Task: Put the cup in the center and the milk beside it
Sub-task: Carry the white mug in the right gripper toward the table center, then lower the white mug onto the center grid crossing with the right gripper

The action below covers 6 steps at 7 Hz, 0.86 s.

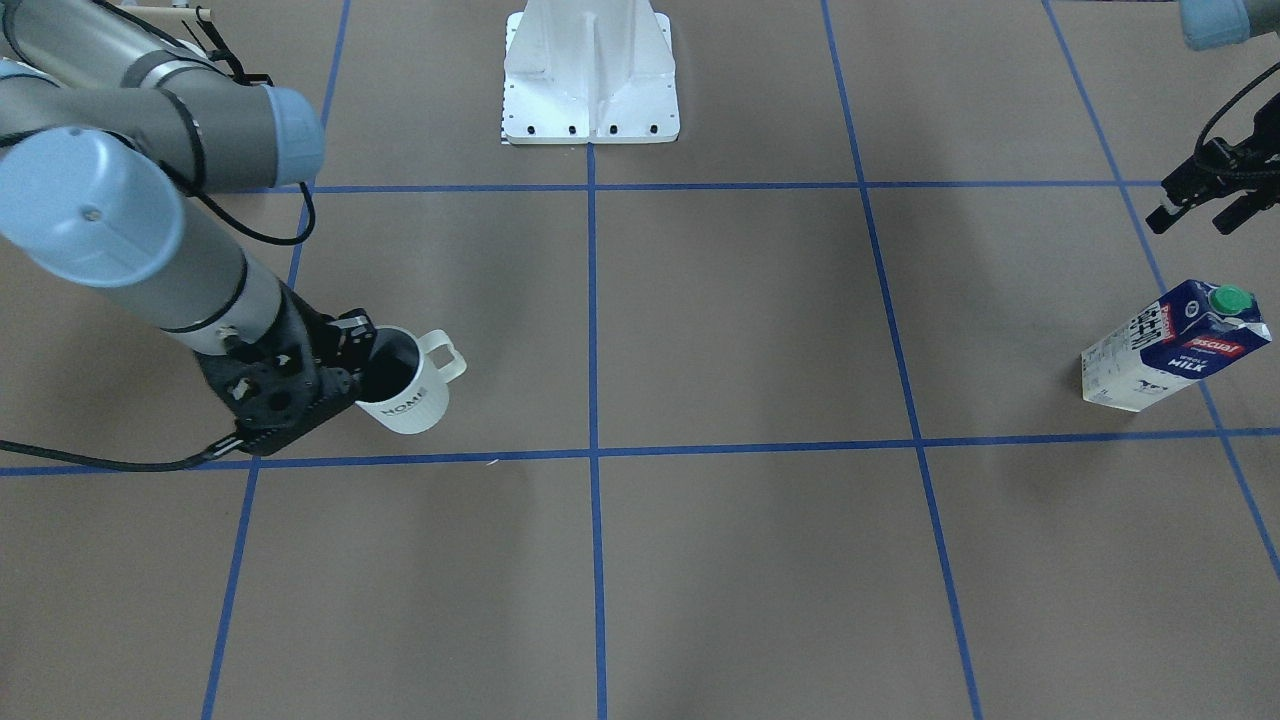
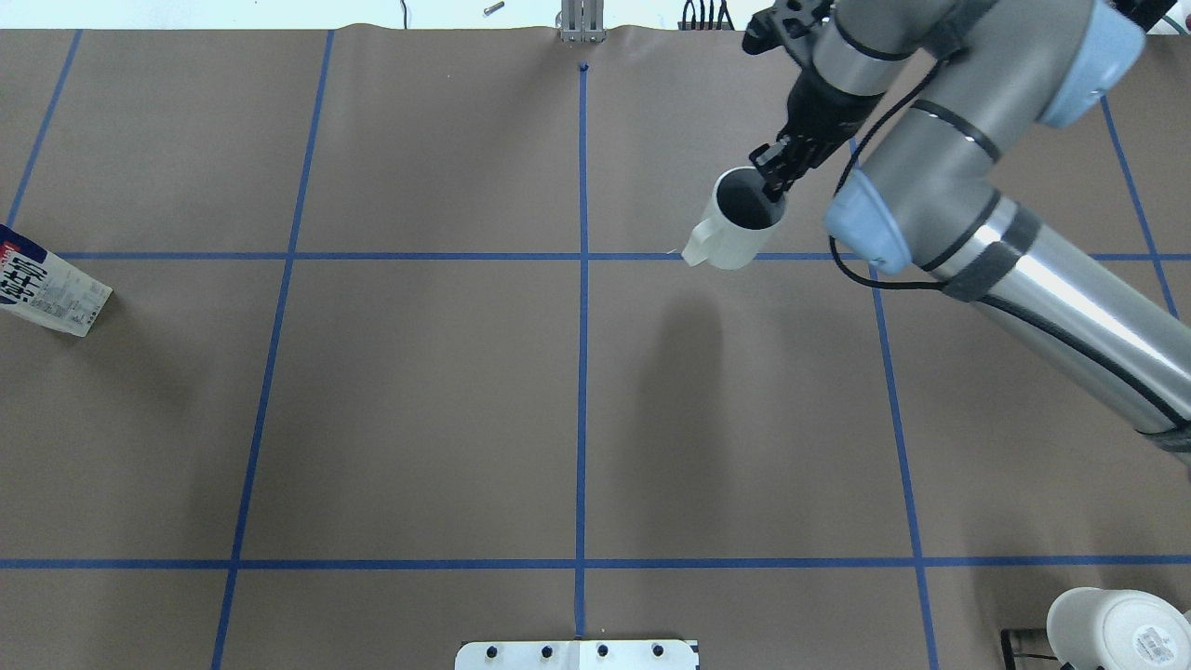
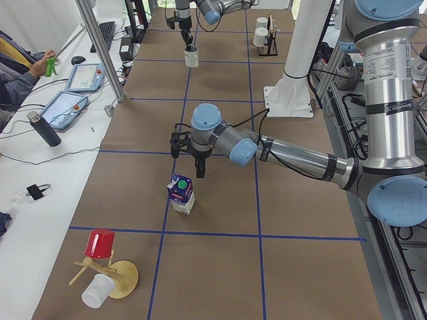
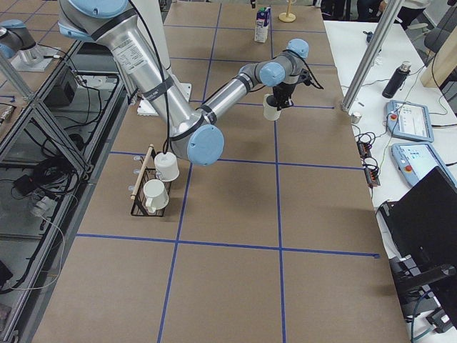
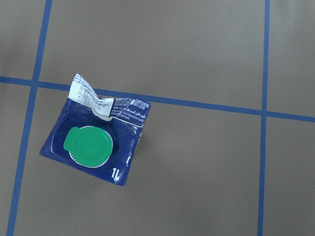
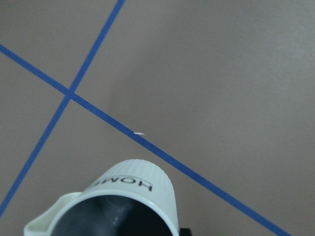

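Right gripper pinches the cup by its rim. Centre lies off to the robot's left, and the milk stands farther that way.

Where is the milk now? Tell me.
In the front-facing view, the milk stands at the right edge, on the robot's left side, near the left gripper.
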Each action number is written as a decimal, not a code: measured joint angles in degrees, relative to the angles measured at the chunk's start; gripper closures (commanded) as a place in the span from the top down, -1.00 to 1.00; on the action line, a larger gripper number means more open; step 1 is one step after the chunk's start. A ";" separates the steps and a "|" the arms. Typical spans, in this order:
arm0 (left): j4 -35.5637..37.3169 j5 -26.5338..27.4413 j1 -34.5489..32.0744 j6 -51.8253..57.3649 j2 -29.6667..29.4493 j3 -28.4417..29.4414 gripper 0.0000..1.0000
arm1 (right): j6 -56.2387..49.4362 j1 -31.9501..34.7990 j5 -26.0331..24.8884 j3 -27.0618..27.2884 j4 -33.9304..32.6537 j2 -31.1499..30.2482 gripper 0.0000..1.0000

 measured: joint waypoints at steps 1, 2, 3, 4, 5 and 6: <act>0.00 0.00 -0.03 -0.11 0.12 -0.21 0.96 | 0.27 -1.70 -1.34 -4.75 2.66 3.47 -1.00; 0.00 -0.02 -0.07 -0.16 0.26 -0.40 0.96 | 0.39 -2.76 -2.11 -8.68 3.98 6.61 -1.00; -0.01 -0.06 -0.08 -0.18 0.34 -0.56 0.96 | 0.66 -3.58 -2.84 -11.72 4.67 9.22 -1.00; 0.00 -0.08 -0.08 -0.21 0.37 -0.66 0.96 | 1.54 -4.44 -4.14 -14.12 4.99 11.53 -1.00; 0.00 -0.08 -0.10 -0.25 0.40 -0.74 0.96 | 3.76 -6.02 -6.19 -15.35 5.13 13.03 -1.00; 0.00 -0.07 -0.13 -0.27 0.40 -0.83 0.96 | 6.44 -7.77 -8.36 -15.92 5.49 14.09 -1.00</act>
